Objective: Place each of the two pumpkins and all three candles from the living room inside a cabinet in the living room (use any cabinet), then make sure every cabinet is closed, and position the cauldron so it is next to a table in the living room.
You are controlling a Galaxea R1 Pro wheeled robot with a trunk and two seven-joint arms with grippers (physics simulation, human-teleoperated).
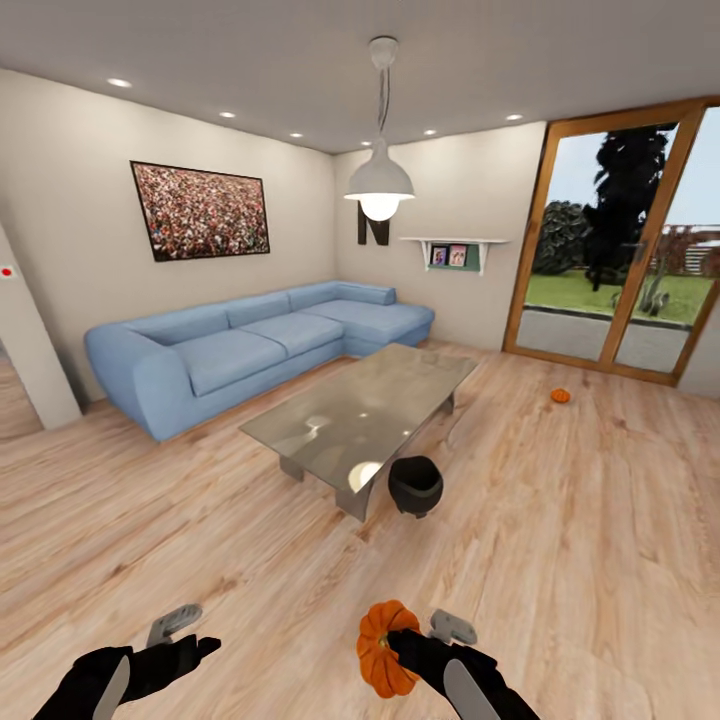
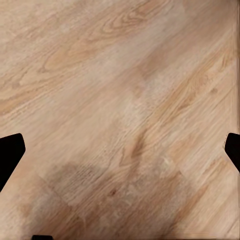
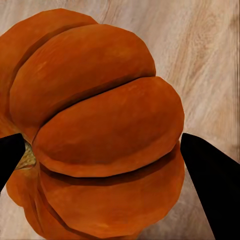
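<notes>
Held pumpkin: an orange ribbed pumpkin [image 1: 383,650] sits clamped between the fingers of the right hand [image 1: 405,645], lifted clear of the wood floor [image 1: 600,520]; the right wrist view has its ribs [image 3: 100,130] bulging between the two dark fingertips [image 3: 210,185]. Carried like this, it looks ready for transport to a cabinet, none of which I can see here.

Left hand: the left hand [image 1: 190,640] hangs at 7 o'clock in the head view, fingers spread wide with nothing between them, only floorboards [image 2: 120,100] beneath; it is free for opening a drawer front.

Second pumpkin: the other pumpkin [image 1: 560,396] lies on the floor at 2 o'clock, near the glass patio door [image 1: 620,250], well apart from everything.

Cauldron: the black cauldron [image 1: 415,486] stands on the floor just beside the near corner of the glass tabletop [image 1: 360,410], so that part of the task looks satisfied.

Surroundings: a blue corner sofa [image 1: 250,345] at 10 o'clock behind the table; a pendant lamp [image 1: 380,185] above.

Obstacles: table and cauldron sit dead ahead at 12 o'clock; open floor lies either side.
</notes>
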